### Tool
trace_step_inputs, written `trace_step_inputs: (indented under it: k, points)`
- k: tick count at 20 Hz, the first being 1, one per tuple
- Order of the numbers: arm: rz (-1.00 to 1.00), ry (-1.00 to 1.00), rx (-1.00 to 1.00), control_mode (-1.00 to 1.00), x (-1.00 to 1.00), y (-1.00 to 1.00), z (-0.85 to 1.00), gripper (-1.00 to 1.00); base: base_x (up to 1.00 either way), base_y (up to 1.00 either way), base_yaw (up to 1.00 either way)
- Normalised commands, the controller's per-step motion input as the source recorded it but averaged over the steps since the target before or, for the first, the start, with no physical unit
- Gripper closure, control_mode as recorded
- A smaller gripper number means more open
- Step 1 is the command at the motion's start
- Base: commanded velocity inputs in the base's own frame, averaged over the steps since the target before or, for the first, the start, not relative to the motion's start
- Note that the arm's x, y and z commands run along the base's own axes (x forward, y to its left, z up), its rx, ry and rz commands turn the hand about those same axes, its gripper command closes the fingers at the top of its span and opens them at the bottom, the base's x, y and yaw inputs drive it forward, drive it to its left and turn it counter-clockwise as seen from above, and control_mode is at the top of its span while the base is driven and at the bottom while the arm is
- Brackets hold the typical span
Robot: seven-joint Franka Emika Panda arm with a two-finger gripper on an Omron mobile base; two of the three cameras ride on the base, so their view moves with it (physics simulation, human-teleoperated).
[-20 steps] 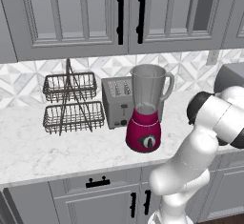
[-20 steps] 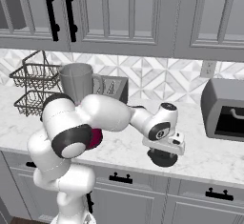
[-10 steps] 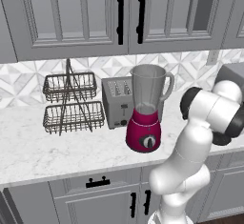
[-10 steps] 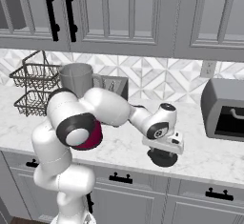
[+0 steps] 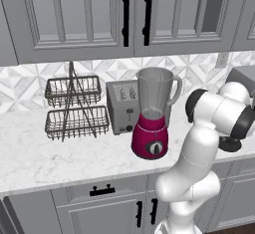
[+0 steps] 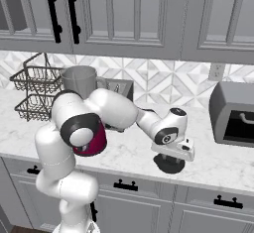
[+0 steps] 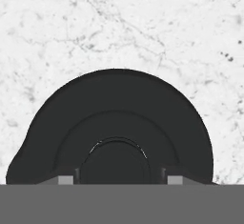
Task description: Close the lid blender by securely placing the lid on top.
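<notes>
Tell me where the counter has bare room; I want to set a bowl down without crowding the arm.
Bare marble runs along the front of the counter, before the wire basket rack. Another open patch lies between the lid and the microwave. It is crowded at the toaster and blender, and around the gripper over the lid.

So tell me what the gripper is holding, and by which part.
The gripper is down on the lid, its fingertips flanking the raised centre knob; whether they already clamp it cannot be told. The lid rests on the counter.
</notes>
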Motion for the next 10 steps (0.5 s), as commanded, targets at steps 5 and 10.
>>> trace_step_inputs:
  k: [5,10]
  points:
    - [0.00,0.00,0.00,-1.00,0.00,0.00,0.00,1.00,0.00,0.00,0.00]
    - [0.00,-0.07,0.00,-1.00,-0.08,0.00,0.21,1.00,0.00,0.00,0.00]
